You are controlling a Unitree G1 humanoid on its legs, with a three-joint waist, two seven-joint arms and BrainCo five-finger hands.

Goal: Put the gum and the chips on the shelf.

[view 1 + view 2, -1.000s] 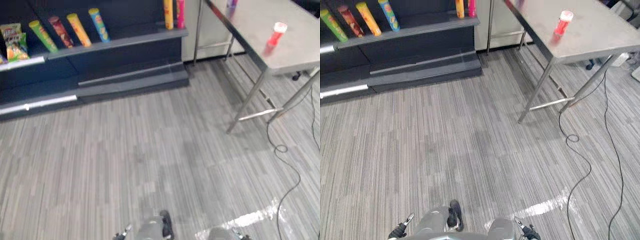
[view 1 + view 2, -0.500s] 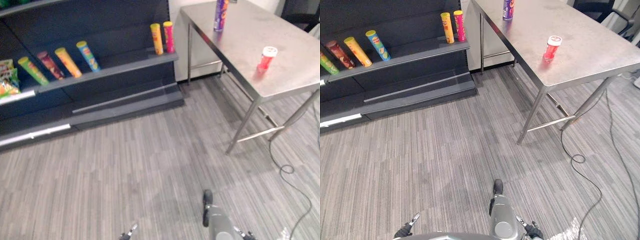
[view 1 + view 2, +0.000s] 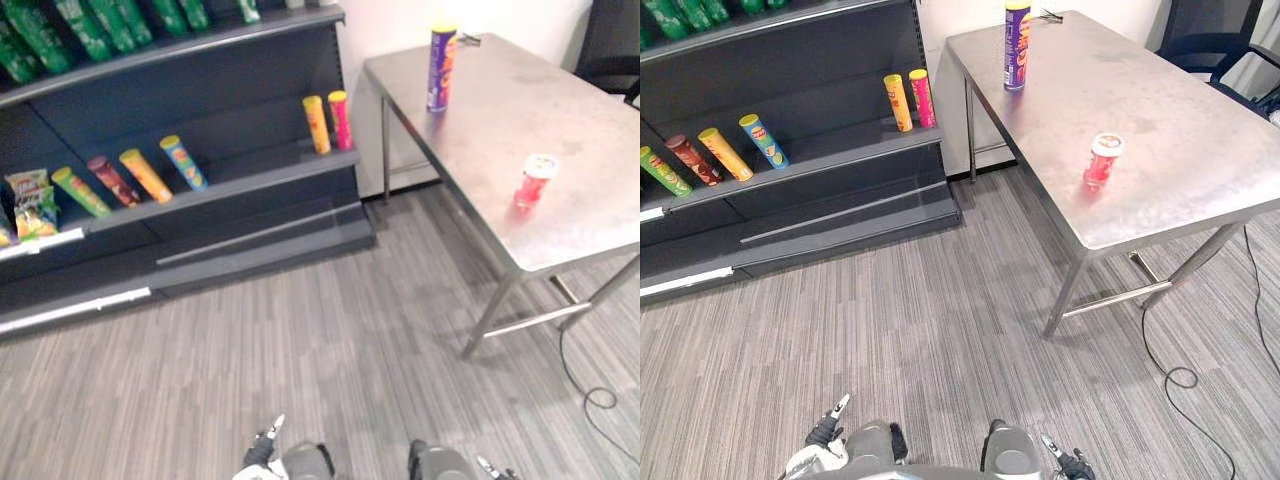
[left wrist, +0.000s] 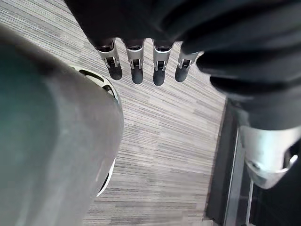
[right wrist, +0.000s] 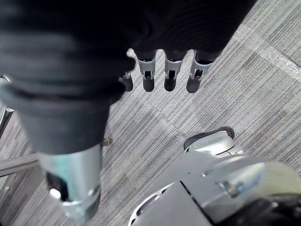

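Observation:
The gum, a small red tub (image 3: 1103, 160) with a white lid, stands on the steel table (image 3: 1200, 150) at the right. A tall purple chips can (image 3: 1016, 46) stands upright near the table's far left corner. The dark shelf unit (image 3: 250, 178) runs along the wall at the left. My left hand (image 4: 135, 70) hangs low over the carpet with straight fingers and holds nothing. My right hand (image 5: 170, 77) hangs the same way, empty, and both are far from the table.
On the middle shelf board, a yellow can (image 3: 316, 124) and a pink can (image 3: 341, 118) stand upright, and several coloured cans (image 3: 140, 175) lie slanted. Snack bags (image 3: 30, 200) sit at the far left and green packs (image 3: 90, 25) above. A black chair (image 3: 1205, 45) stands behind the table.
The camera has swung up and the whole picture has shifted, so more of the shelf and the table top shows. The tub and the can have not moved. Both hands still hang.

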